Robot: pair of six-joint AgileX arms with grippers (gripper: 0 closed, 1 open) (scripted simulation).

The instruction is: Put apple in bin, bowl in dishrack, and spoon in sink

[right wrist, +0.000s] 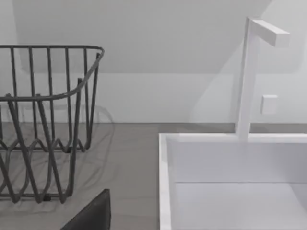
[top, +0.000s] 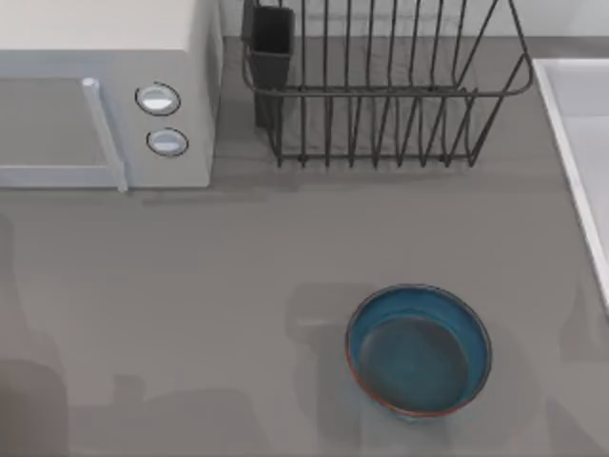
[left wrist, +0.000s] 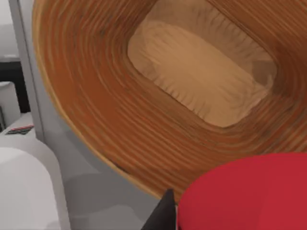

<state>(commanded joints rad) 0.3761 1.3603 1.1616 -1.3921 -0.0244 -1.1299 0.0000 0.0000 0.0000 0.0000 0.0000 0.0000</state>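
Fingers: my left finger [left wrist: 160, 215] presses against the apple [left wrist: 244, 194], so I judge it clamped; right finger [right wrist: 91, 213] state I cannot tell
Top view: bowl [top: 419, 350] on table [top: 190, 286], dishrack [top: 381, 90] behind, sink [top: 580, 124] at right, microwave [top: 105, 95] at left
Left wrist view: apple above wooden bin [left wrist: 144, 120]
Right wrist view: dishrack beside sink, faucet [right wrist: 249, 76] upright
Handling: apple likely light, firm, slippery; bowl likely rigid, breakable, take by rim
Writing: none legible

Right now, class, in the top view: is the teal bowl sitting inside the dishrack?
No, the bowl stands on the table, well apart from the dishrack.
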